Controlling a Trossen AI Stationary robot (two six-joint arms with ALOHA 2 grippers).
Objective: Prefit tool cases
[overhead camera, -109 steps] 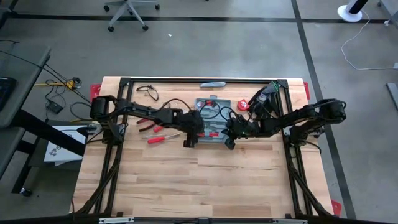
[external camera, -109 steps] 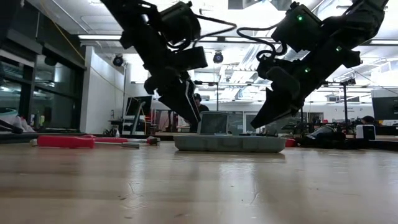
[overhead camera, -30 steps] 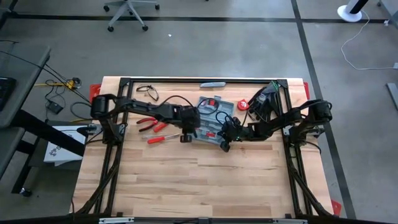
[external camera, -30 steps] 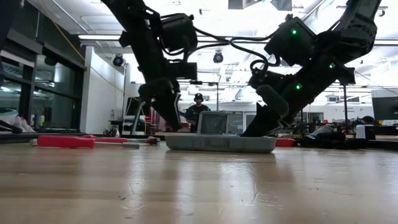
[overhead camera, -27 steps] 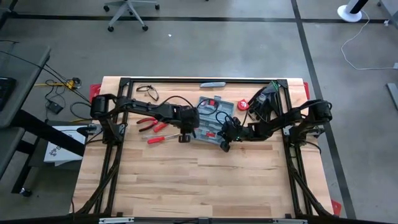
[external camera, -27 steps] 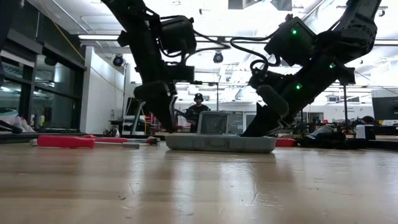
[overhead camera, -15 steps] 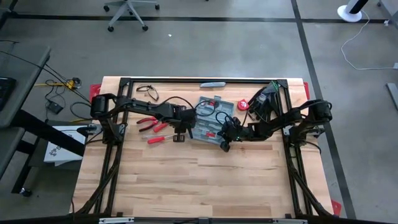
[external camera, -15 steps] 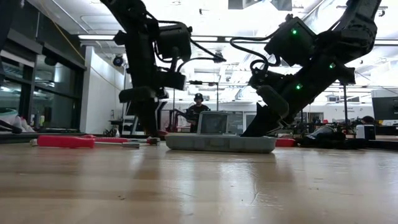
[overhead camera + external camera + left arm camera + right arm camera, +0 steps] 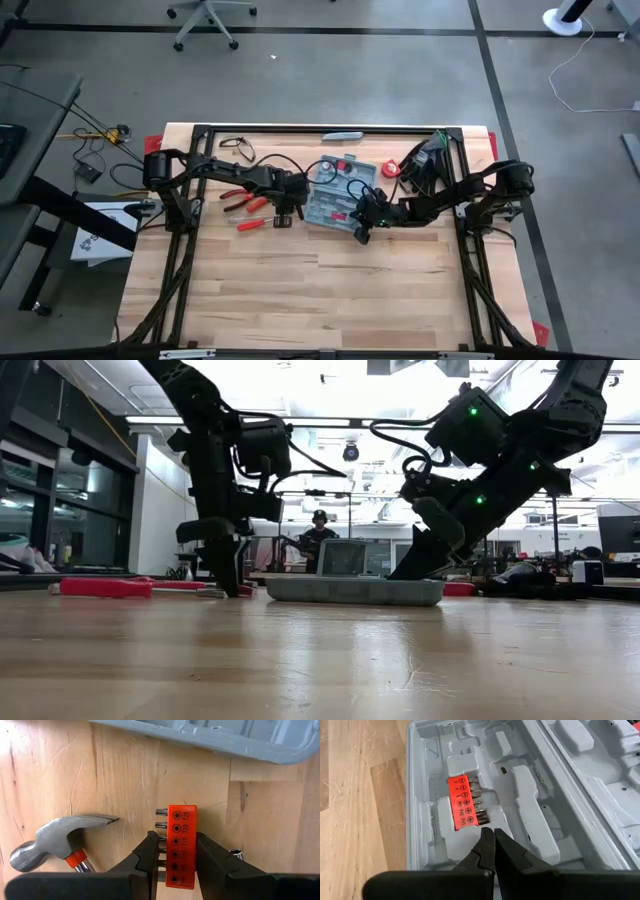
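Two end effectors work near the desk's back edge, where the open case point(image 9: 335, 195) lies flat. Left end effector point(image 9: 177, 851) straddles an orange bit holder point(image 9: 181, 845) lying on the desk beside a hammer point(image 9: 60, 840), its fingers at the holder's sides. Right end effector point(image 9: 493, 840), fingers closed and empty, rests on the case's moulded tray, just beside a second bit holder point(image 9: 463, 802) seated there.

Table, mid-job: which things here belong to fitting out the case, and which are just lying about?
In play:
- open tool case
- orange bit holder seated in the case
- second orange bit holder between the left gripper jaws
- hammer
- red-handled tools
- right gripper, shut, resting on the tray

Lying about:
- slim grey-blue bar
- black cable
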